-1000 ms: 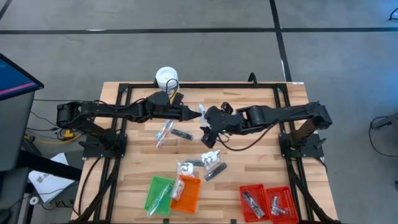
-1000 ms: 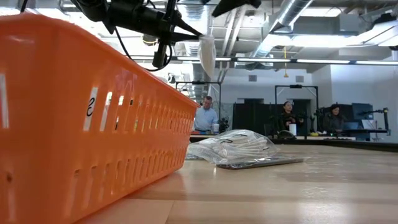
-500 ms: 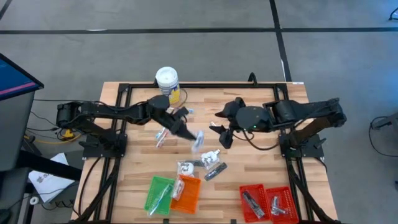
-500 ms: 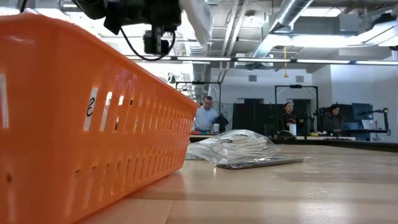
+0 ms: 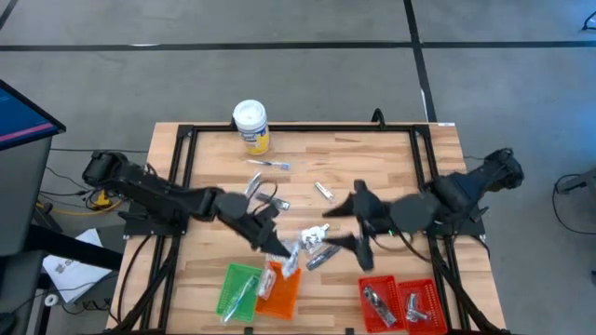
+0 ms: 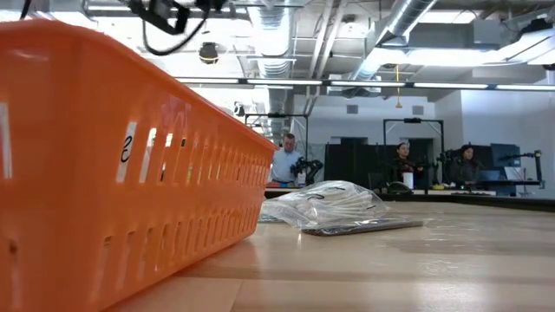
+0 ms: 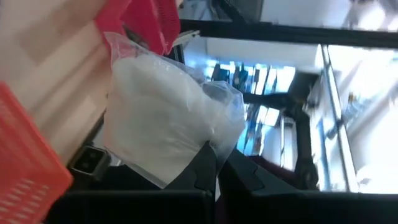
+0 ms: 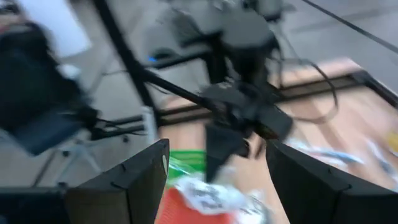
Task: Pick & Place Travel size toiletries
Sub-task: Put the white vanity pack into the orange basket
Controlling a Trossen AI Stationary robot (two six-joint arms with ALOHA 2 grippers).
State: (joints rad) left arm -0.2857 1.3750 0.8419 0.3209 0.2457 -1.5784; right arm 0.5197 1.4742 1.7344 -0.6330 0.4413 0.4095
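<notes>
My left gripper (image 5: 279,249) is shut on a white packet in a clear wrapper (image 5: 291,261), one of the travel size toiletries, just above the far end of the orange tray (image 5: 279,290). The left wrist view shows the packet (image 7: 161,118) large in front of the fingers. My right gripper (image 5: 346,230) hangs open over the table's near right part, with nothing between its fingers. More toiletries lie flat on the wood: packets and a dark tube (image 5: 318,246), sticks (image 5: 254,189) and a small piece (image 5: 323,191). My left gripper pinches the packet's clear wrapper at one edge (image 7: 210,148) between its two fingers. The fingers reach in from the table's left, slanting slightly down. The packet sticks out past the fingertips, lifted clear of the table.
A green tray (image 5: 237,290) sits beside the orange one, and two red trays (image 5: 399,303) stand at the near right. A white-lidded tub (image 5: 250,122) stands at the far edge. In the low view the orange tray (image 6: 130,173) fills the left, with a clear packet (image 6: 334,204) behind it.
My left gripper has swung from the table's middle toward the near edge, rolling its wrist and carrying the white packet clear of the table to above the orange tray. My right gripper has drawn away from the packet toward the near right and risen.
</notes>
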